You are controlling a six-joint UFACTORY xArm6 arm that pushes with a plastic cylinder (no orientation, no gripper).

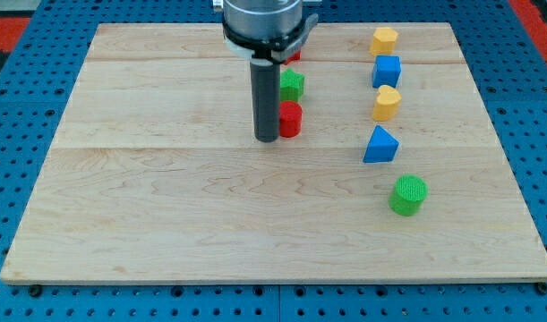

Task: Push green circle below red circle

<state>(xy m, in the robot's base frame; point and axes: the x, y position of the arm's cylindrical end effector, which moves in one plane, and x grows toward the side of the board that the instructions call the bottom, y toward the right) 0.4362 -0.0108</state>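
my tip [267, 139], a bare rod with no jaws to open or close, sits just left of what looks like the red circle [291, 119], so approach comes first: reaching the far green circle [407, 195] at lower right.

The counter [166, 215] is pale wood, smooth and matt, with visible grain. The green circle [407, 195] looks like ribbed matt plastic.

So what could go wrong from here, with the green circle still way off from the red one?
1. My tip sits right beside the red circle, on its left; pulling away carelessly could knock it and shift the target.
2. The green circle lies far to the view's lower right; on a long push it may slip off my tip.
3. The blue triangle stands close above it and could get bumped.
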